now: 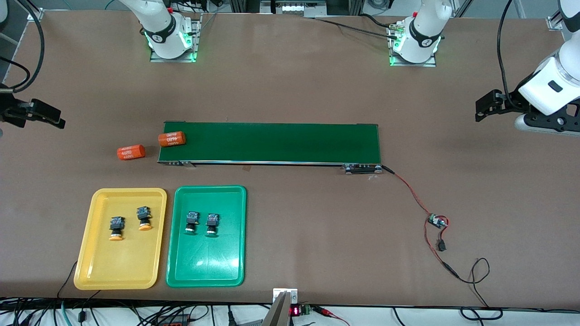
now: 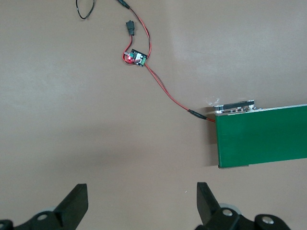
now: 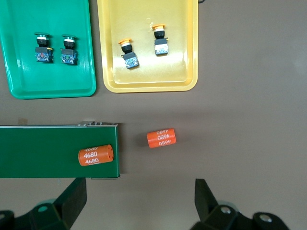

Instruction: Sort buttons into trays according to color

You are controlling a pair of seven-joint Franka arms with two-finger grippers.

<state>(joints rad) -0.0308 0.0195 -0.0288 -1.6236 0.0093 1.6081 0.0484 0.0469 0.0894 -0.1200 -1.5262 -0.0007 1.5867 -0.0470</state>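
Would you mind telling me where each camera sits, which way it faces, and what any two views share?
Front view: high across the table, facing both arm bases; left gripper and right gripper hang open at the table's ends.
Left wrist view: looks down past its open fingers at the belt end and small circuit board.
Right wrist view: looks down at the yellow tray, green tray and two orange cylinders.
Shared: all show the belt.

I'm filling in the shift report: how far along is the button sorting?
It looks finished. Both orange-capped buttons lie in the yellow tray, both green-capped buttons in the green tray. Nothing is in hand: the left tool and right tool wait open at the table's ends. No button is left outside.
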